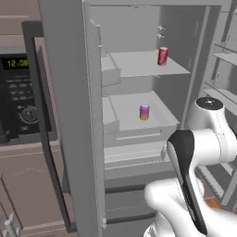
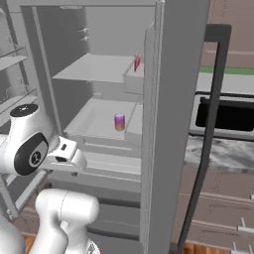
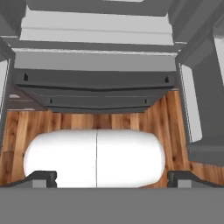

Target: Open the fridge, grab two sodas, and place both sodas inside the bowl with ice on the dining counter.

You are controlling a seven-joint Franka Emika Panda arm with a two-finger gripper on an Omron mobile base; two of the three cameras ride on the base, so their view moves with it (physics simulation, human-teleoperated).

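One fridge (image 1: 69,115), doors open. Two soda cans inside: one red can (image 1: 162,56) at 12 o'clock on the upper shelf, one purple can (image 1: 144,112) on the shelf below. One microwave (image 1: 21,97) at 9 o'clock.

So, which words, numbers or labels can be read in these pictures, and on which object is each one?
"12:0": green clock digits on the black microwave, cut off by the open fridge door; a further digit cannot be told.
Microwave buttons: too small to read.
Red soda can: white marking, blurred, unreadable.
Purple soda can: no readable text.
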